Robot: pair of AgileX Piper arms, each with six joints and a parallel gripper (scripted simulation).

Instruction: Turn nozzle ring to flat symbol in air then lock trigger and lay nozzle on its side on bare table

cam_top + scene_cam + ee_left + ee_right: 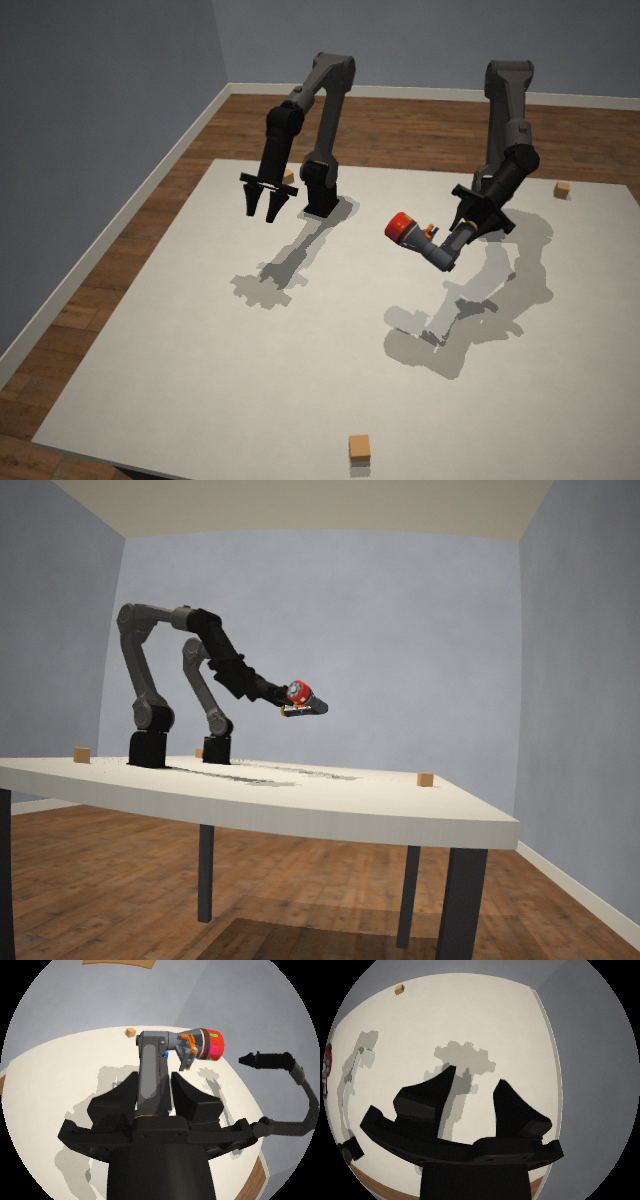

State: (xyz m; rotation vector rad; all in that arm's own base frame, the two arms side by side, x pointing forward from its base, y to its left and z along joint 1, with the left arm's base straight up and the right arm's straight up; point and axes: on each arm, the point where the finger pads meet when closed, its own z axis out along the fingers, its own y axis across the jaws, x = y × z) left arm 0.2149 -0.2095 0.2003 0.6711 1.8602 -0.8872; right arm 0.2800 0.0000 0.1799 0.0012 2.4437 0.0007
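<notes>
The grey hose nozzle [438, 256] [317, 705] [166, 1039] is in the air, well above the table. My left gripper [460, 236] [154, 1079] is shut on its dark handle [454, 246] [149, 1067]. The red spray ring [398, 227] [300, 692] [219, 1044] points toward the right arm's side; its green bar [214, 1035] and a magenta square [215, 1050] face the left wrist camera. The white arrow cannot be made out. An orange lock lever [428, 230] [189, 1040] shows beside the trigger [184, 1059]; its exact position is unclear. My right gripper [260, 217] [476, 1080] is open and empty, away from the nozzle.
Small orange-brown cubes stand on the pale table [232, 372] [361, 800]: one at the front [359, 447] [424, 779], one behind the left arm [561, 189], one behind the right arm [287, 176] [81, 754]. Bare table lies below both grippers.
</notes>
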